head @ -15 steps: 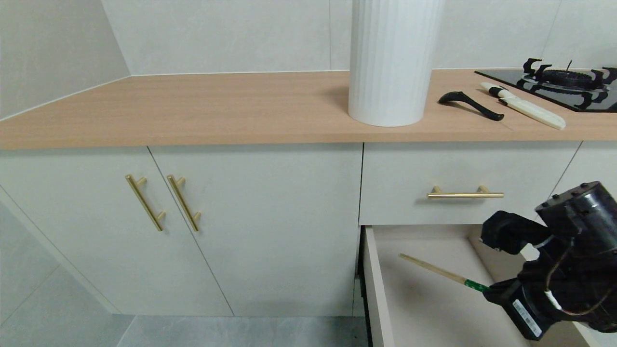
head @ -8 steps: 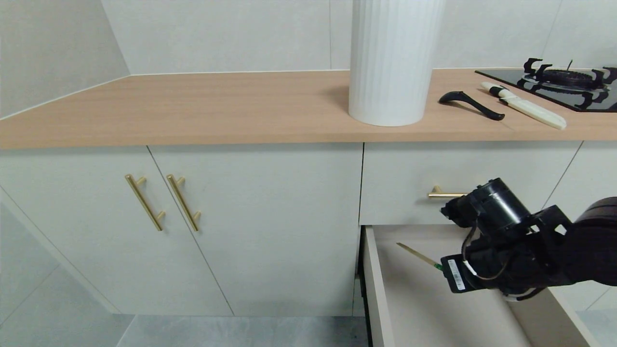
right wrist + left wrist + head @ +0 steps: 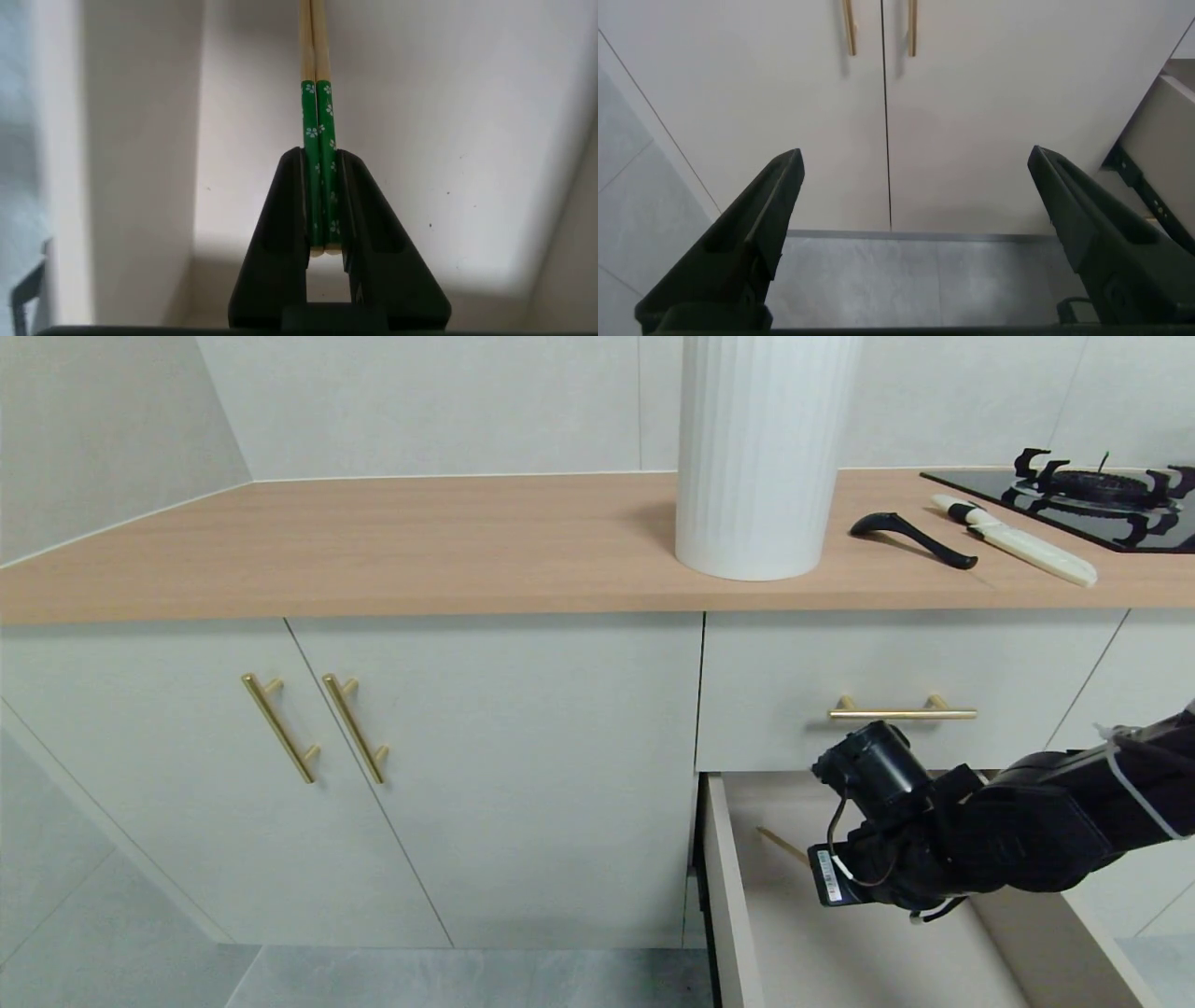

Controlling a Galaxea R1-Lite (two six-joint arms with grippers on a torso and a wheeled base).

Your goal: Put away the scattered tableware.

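Chopsticks [image 3: 315,112] pinched tight in right gripper [image 3: 320,187] over open drawer [image 3: 730,887]. Lower flat toward drawer floor, seemingly close below. Release clear of drawer wall.

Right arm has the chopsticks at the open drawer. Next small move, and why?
Probably lower slightly and open the right gripper: it is shut on the chopsticks, which point over the bare floor of the open drawer.

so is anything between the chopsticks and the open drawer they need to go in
Nothing visible stands in the way. The right gripper is shut on the chopsticks and holds them over the open drawer. The part of the drawer floor that shows beneath them is bare.
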